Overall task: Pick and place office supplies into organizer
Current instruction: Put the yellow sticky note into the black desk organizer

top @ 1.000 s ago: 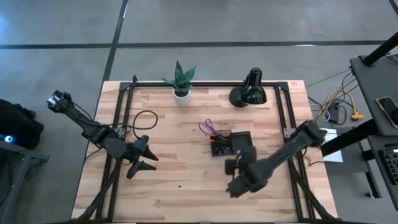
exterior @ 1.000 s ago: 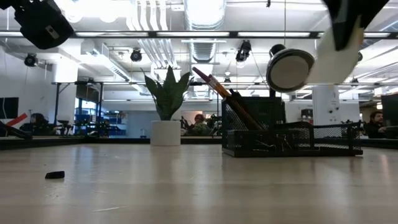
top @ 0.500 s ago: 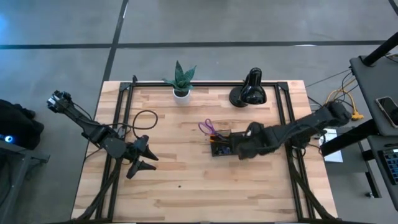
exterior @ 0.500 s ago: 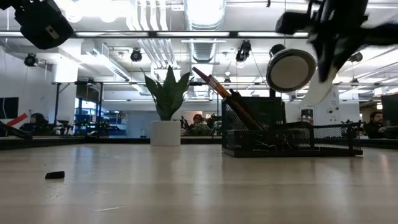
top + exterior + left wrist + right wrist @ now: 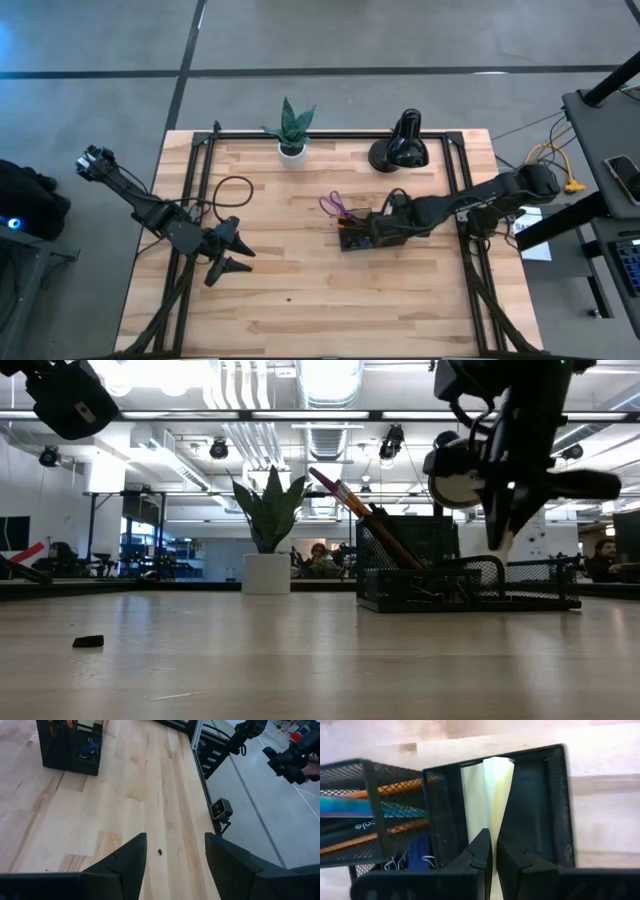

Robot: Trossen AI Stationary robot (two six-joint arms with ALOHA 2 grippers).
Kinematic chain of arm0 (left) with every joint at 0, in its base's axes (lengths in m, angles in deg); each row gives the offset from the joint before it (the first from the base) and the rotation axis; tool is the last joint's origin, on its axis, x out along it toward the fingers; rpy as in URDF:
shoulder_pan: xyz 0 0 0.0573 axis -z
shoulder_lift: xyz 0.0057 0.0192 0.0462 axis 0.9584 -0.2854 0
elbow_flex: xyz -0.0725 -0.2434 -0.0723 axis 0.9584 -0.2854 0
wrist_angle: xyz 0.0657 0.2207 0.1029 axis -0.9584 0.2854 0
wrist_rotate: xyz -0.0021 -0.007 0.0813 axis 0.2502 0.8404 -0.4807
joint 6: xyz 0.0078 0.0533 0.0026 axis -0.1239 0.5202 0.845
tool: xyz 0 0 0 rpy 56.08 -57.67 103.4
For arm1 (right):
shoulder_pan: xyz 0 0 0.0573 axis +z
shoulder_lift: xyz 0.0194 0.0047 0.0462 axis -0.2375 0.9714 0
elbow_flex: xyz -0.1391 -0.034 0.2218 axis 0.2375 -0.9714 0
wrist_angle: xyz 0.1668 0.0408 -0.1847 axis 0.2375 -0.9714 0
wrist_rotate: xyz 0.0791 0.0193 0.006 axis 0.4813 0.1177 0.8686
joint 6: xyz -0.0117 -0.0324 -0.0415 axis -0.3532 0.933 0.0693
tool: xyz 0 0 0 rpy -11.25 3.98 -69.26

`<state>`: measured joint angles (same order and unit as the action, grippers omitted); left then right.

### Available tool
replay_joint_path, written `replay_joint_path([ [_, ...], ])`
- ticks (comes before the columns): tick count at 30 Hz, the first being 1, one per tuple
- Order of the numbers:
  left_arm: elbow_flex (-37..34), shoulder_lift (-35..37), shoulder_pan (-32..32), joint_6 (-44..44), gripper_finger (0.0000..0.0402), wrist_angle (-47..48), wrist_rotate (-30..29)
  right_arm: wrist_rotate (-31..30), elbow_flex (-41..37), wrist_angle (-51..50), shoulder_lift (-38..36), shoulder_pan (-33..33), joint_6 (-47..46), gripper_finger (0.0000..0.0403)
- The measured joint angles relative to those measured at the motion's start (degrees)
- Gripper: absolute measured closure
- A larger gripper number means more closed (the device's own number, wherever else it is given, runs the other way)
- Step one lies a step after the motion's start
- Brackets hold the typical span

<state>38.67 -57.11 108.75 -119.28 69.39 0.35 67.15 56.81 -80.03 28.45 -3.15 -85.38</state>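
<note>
Checking your grippers:
Right gripper (image 5: 493,856): nearly closed, pinching the yellow sticky pad (image 5: 487,795) inside the organizer (image 5: 368,231).
Left gripper (image 5: 238,252): partly open, empty, above bare table (image 5: 300,300).

The right arm stretches in low from the table's right edge, its gripper (image 5: 378,228) pointing down with fingers nearly closed. The left arm waits at the table's left side, its gripper (image 5: 232,253) partly open.
</note>
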Motion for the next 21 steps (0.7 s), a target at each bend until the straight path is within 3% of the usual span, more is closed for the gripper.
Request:
replay_joint_path([
  [11,0.0,0.0,0.0,0.0,0.022,0.0,-0.4,4.9,-1.4,3.1,3.6,-0.5,5.0,0.0383],
  [21,0.0,0.1,0.0,0.0,0.022,-0.5,-1.8,7.0,0.2,2.2,6.1,-0.6,7.0,0.0258],
])
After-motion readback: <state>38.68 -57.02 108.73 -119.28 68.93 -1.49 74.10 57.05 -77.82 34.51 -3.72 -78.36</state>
